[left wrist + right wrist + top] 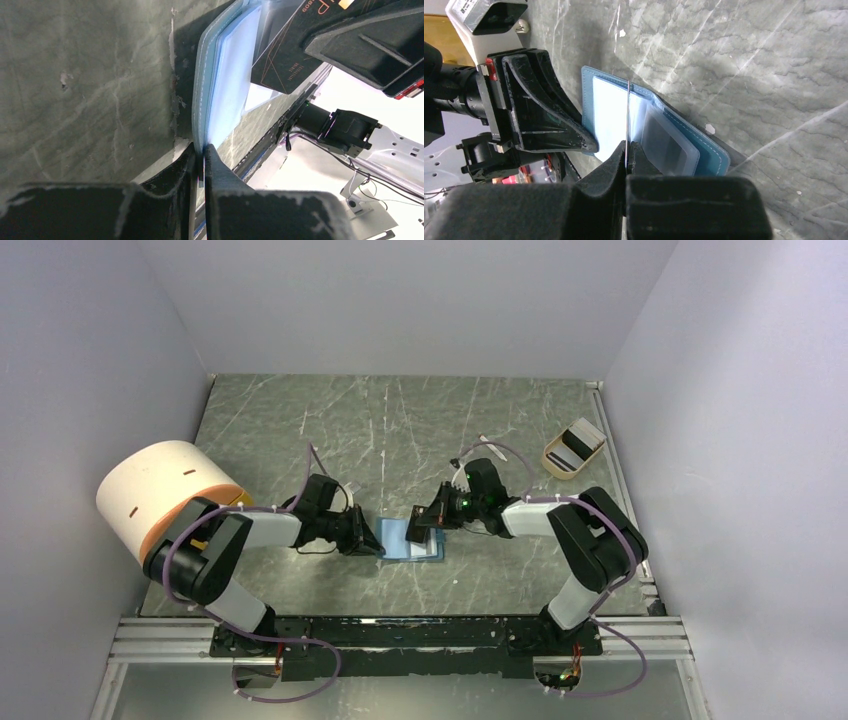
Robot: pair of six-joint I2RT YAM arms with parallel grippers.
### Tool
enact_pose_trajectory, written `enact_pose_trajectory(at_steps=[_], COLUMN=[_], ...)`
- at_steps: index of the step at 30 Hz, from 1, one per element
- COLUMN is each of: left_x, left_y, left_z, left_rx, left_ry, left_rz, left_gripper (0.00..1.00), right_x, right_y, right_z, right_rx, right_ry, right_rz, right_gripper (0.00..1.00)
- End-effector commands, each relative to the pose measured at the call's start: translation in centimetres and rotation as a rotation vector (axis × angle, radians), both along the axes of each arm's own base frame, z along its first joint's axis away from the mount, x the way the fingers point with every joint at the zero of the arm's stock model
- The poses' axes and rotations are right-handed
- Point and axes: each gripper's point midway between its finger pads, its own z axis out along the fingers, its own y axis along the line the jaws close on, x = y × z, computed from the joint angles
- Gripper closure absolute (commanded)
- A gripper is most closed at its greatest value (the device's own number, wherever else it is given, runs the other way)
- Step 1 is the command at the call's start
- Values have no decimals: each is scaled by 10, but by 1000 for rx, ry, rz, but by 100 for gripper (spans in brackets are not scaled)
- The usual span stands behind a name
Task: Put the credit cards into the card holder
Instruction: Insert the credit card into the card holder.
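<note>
The teal-blue card holder lies open on the table between the two arms, its pale blue slots up; it also shows in the left wrist view and the right wrist view. My left gripper is shut on the holder's left edge. My right gripper is shut on a dark credit card, seen edge-on in the right wrist view, with its far end over the holder's slots. More cards stand in the tan tray.
A small tan tray sits at the right near the wall. A large white and orange cylinder stands at the left beside the left arm. Grey walls close in the table on three sides.
</note>
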Motion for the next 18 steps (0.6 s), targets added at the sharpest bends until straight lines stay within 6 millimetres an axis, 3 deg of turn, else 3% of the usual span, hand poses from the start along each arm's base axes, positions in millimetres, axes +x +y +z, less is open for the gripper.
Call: enact_pose_trajectory(at_steps=[1, 18], left_x=[-1, 0], left_y=[4, 1], left_z=[-7, -5], left_rx=[16, 1], left_ry=[-5, -3], left_rz=[1, -11], left_gripper=[89, 88], right_x=[-6, -29], right_y=[8, 9], right_z=[0, -13], right_rx=[27, 49], right_ry=[4, 96], right_rz=[24, 89], right_gripper=[100, 98])
